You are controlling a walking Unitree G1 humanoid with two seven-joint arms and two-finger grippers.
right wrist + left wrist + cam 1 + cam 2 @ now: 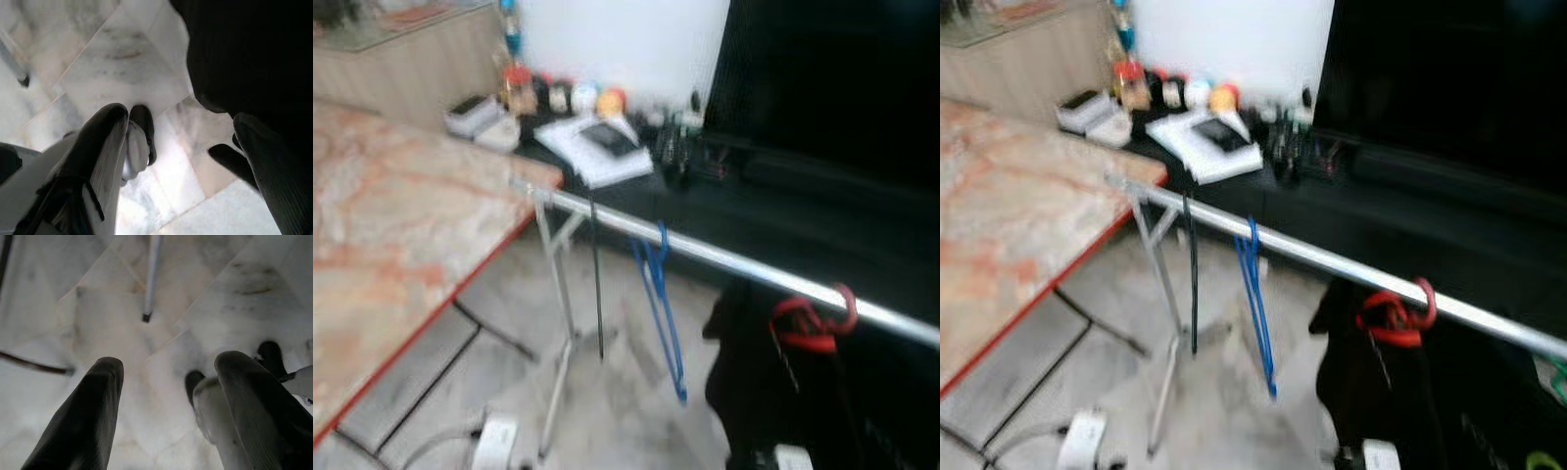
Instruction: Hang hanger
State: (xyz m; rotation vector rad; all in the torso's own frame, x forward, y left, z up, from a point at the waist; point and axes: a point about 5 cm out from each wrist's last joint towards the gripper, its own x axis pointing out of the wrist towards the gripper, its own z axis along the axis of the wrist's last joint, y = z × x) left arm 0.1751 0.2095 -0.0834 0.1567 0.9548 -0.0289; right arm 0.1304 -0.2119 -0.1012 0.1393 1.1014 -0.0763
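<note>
Head views blurred. A black garment (pixel 773 392) hangs under the rail (pixel 724 259) near its right end, lower part cut off by the frame. Clutter on the dark worktop (pixel 705 211) behind includes white papers and jars; no writing legible. Blue hanger (pixel 661 304): thin frame, hooked over the rail nearer its left end, hanging edge-on. Red hanger (pixel 813 323) hooked further right, probably carrying the garment. Left gripper (pixel 166 382) and right gripper (pixel 181 142) hang above the floor, fingers spread, holding nothing.
</note>
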